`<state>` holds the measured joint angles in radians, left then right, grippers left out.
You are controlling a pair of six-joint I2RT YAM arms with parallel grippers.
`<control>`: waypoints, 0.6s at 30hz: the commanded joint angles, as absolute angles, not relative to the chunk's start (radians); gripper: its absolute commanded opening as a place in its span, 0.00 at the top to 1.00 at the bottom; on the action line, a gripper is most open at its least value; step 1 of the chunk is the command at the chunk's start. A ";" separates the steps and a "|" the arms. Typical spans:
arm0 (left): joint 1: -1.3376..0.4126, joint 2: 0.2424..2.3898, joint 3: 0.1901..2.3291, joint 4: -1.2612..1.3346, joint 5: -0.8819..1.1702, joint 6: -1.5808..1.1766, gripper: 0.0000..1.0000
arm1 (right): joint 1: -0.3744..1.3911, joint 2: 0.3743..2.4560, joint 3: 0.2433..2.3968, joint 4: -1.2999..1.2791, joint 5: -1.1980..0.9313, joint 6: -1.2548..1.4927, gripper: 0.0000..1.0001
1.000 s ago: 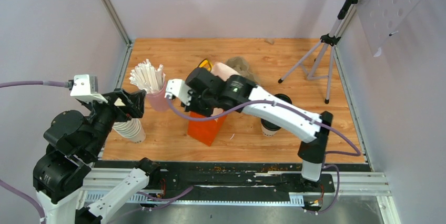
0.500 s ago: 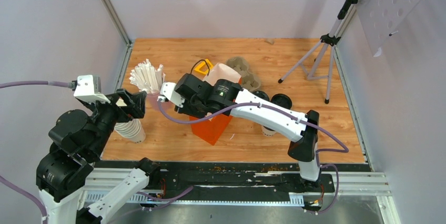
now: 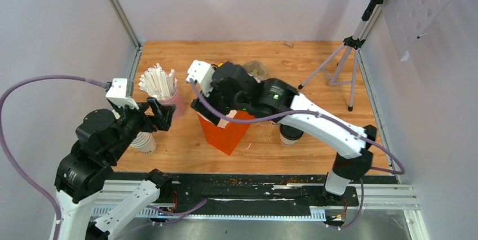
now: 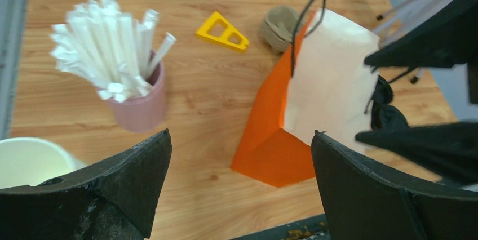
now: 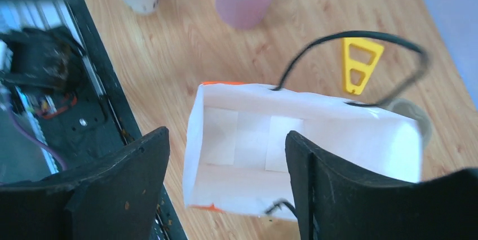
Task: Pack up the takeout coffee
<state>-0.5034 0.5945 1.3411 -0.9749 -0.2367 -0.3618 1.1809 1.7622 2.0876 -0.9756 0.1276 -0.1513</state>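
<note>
Two grippers, both spread, both empty. Right gripper [image 5: 225, 186] hovers over orange paper bag [image 5: 214, 138], mouth standing open, likely readied for loading. Left gripper [image 4: 239, 195] faces bag's side, perhaps to steady it. Black-lidded coffee cup [image 3: 290, 134] stands outside, just right of bag, partly under right arm.

The mouth of the orange bag [image 5: 253, 150] gapes upward, its black handles [image 5: 361, 37] arching across it. The right arm [image 3: 315, 121] hangs over the bag and the lidded cup [image 3: 290, 134] beside it. Left of the bag, straw cup [image 4: 141, 102] and cup stack [image 3: 144, 141] narrow the bare wood; a tripod [image 3: 338, 65] blocks the far right.
</note>
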 commanded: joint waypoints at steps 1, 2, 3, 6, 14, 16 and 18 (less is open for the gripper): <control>-0.502 0.618 1.291 -0.855 -0.039 -0.431 0.00 | 1.151 1.605 2.033 -0.841 0.175 -0.049 0.24; -0.502 0.605 1.268 -0.821 -0.014 -0.460 0.01 | 1.149 1.579 2.009 -0.827 0.201 -0.046 0.23; -0.502 0.595 1.242 -0.787 0.003 -0.492 0.01 | 1.147 1.549 1.982 -0.811 0.227 -0.045 0.21; -0.502 0.584 1.168 -0.727 0.045 -0.586 0.05 | 1.134 1.455 1.882 -0.762 0.299 -0.046 0.14; -0.502 0.656 1.047 -0.642 0.159 -0.704 0.20 | 0.959 1.294 1.705 -0.746 0.308 -0.010 0.15; -0.502 0.671 1.031 -0.639 0.155 -0.696 0.22 | 0.852 1.264 1.661 -0.741 0.238 0.021 0.18; -0.502 0.688 1.018 -0.639 0.147 -0.681 0.25 | 0.774 1.242 1.620 -0.717 0.171 0.025 0.20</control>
<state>-0.5034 0.6670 1.0340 -0.7082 0.1162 -0.6624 0.9081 1.3029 1.6775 -0.7834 0.2707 -0.0311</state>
